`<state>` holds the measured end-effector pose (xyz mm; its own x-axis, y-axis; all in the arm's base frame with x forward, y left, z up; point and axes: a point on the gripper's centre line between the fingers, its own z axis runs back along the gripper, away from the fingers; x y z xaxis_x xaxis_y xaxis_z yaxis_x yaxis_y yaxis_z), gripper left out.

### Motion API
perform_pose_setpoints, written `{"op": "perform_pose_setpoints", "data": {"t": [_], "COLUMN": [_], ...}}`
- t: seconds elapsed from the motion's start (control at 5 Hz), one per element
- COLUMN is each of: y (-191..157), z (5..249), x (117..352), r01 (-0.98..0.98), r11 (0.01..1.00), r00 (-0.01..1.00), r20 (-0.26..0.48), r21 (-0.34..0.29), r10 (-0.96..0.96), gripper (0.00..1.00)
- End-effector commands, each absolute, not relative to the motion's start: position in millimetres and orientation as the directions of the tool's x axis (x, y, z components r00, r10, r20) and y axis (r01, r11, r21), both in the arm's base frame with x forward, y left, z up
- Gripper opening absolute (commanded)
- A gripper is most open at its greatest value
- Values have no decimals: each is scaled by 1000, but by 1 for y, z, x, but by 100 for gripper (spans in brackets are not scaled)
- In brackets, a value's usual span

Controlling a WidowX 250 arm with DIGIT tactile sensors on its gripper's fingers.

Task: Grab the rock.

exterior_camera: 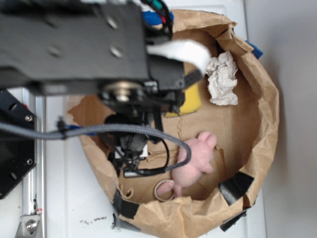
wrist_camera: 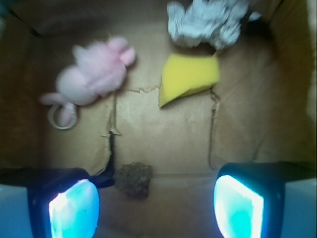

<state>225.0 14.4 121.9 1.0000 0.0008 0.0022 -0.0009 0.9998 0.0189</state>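
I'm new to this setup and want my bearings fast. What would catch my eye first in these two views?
From the wrist, the open gripper frames the small speckled brown-grey rock, which lies near its left finger, on the floor of the brown paper-lined bin. Farther back sit the pink plush toy at left, the yellow sponge wedge in the middle and the crumpled white paper ball behind it. In the exterior view, the black arm blocks the rock.

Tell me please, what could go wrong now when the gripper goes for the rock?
The rock sits close to the left finger, not centred in the open gripper, so closing may push it aside. A tear in the paper floor runs right beside the rock; a finger could catch there.
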Motion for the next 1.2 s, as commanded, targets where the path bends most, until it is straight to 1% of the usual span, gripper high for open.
{"op": "perform_pose_setpoints", "data": {"t": [0.0, 0.2, 0.4, 0.6, 0.8, 1.0], "y": [16, -5, -17, -16, -19, -19], "z": [114, 115, 106, 97, 94, 95], "x": [237, 229, 222, 223, 224, 221], "r01": [-82, -103, -179, -227, -222, -210], "r11": [996, 994, 984, 973, 974, 977], "r00": [994, 993, 984, 972, 972, 976], "r20": [63, 48, -7, -70, -82, -73], "r21": [-29, -24, -15, -29, -34, -40], "r10": [84, 104, 179, 225, 219, 207], "gripper": [100, 100, 100, 100, 100, 100]}}
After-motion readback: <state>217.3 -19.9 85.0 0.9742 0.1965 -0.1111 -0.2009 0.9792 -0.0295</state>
